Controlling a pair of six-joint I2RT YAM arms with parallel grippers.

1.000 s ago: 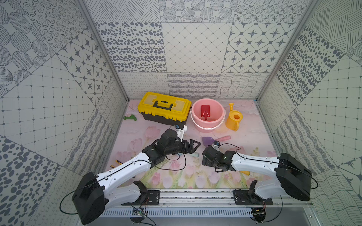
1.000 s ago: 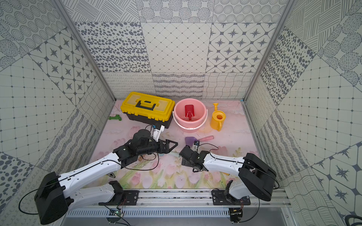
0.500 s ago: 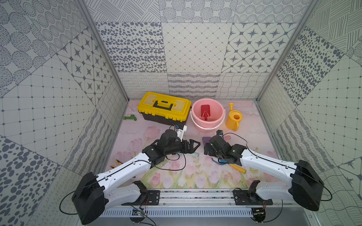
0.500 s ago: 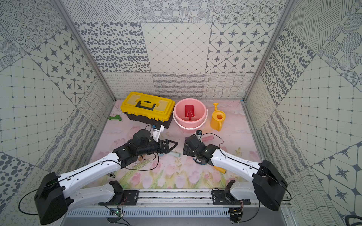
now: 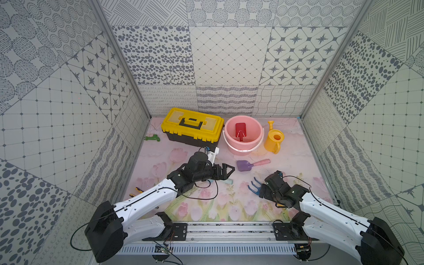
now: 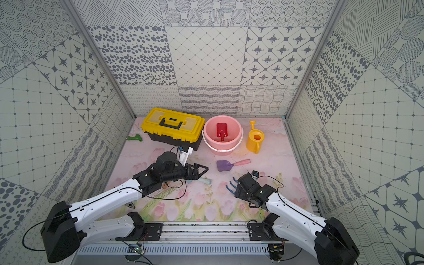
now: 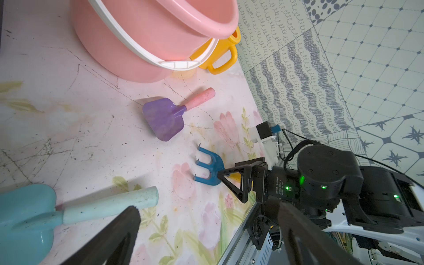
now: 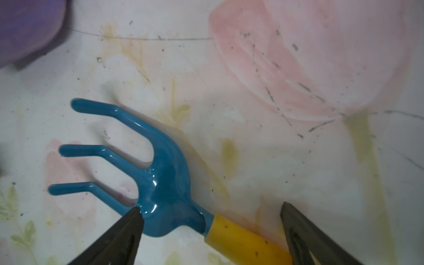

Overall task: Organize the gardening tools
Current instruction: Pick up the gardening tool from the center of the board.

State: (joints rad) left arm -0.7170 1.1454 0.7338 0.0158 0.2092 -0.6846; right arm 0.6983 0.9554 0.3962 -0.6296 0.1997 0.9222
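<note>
Right gripper (image 8: 211,208): jaws apart, straddling the blue fork (image 8: 167,183) at its neck, lower centre of the wrist frame.
Left gripper (image 5: 226,171): jaws apart, empty, frame centre.
Risk: one fingertip (image 8: 135,215) meets the fork head; closing may pivot the fork away.
Change: right gripper was by the purple scoop (image 5: 244,165); left arm unmoved.

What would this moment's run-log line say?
right gripper: open, astride neck of blue fork | left gripper: open, above light-blue trowel | red spade: in pink bucket | purple scoop: on mat
</note>
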